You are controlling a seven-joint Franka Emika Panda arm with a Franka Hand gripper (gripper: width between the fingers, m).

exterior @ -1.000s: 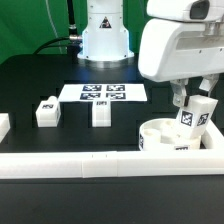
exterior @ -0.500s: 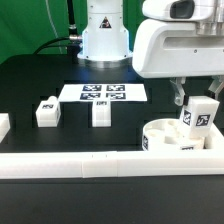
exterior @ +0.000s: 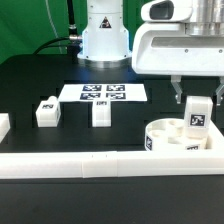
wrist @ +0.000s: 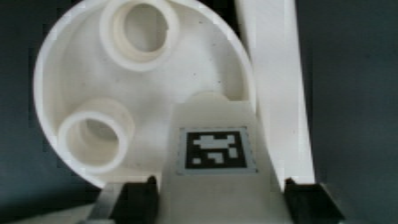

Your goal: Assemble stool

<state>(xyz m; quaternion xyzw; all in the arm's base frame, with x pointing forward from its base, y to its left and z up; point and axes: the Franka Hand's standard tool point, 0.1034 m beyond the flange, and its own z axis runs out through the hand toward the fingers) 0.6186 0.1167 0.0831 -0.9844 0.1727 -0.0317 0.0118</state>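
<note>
Stool seat (exterior: 165,141): round thick white disc. Lay flat on the black table (exterior: 30,90) toward the exterior view's right, front wall against the long white rail (exterior: 90,163). Carried a square tag on the side wall. Showed two round sockets (wrist: 139,25) in the wrist view, both open.

Held leg (exterior: 197,115): short white block with a black-and-white tag on the face turned to the exterior camera. Stood upright over the right part of the seat, lower end hidden behind the seat's rim. Could not be judged whether lodged in a socket or only resting on the top face. Appeared in the wrist view with its tag between the two dark fingers (wrist: 134,200).

Gripper (exterior: 196,100): pointed straight down, clamped on the held leg, one finger at each side of its upper part.

First loose leg (exterior: 46,112): sat on the table toward the exterior view's left, well apart from the seat.

Second loose leg (exterior: 101,113): sat near the first, between it and the seat, touching neither.

Marker board (exterior: 103,92): lay flat just behind the two loose legs, in front of the robot base (exterior: 105,35).

White piece (exterior: 3,125): cut off at the exterior view's left edge, kind not determined.
</note>
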